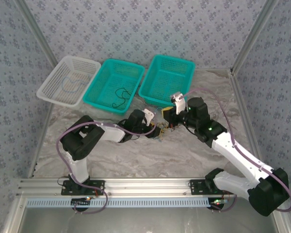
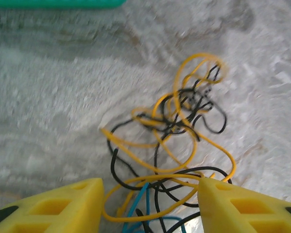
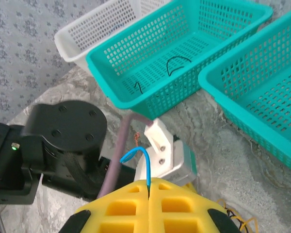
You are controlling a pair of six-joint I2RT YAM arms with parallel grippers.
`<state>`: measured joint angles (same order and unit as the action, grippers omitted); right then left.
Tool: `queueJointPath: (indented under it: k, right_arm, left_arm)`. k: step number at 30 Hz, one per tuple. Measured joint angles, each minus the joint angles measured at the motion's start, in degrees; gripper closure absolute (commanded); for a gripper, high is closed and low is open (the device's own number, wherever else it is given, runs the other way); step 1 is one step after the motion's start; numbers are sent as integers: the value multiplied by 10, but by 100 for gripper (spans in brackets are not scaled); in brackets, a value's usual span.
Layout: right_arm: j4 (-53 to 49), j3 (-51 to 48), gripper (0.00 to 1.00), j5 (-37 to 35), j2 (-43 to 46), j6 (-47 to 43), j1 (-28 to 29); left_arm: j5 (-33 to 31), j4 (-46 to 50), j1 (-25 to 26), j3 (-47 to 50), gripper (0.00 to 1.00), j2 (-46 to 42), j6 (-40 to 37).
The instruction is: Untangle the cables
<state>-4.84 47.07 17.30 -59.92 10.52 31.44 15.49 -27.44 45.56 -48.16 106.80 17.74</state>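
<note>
Straddling the tangle of cables [image 2: 174, 141] (yellow, black and blue loops lying on the marbled bench [image 2: 48, 97]), the left pincer [image 2: 150, 196] has its jaws apart, clamped on nothing. The right pincer [image 3: 149, 187] is pressed closed on a blue cable [image 3: 136, 150] whose end curls above it — a black cable [image 3: 177, 62] lies in the teal basket [image 3: 150, 94] behind.
</note>
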Motion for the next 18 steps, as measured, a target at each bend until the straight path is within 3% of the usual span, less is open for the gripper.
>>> queueJointPath:
  k: [18]
  right_arm:
    - [77,-1,100,-61,79,17,-31]
  left_arm:
    - [-73,36,13,-8,51,7,52]
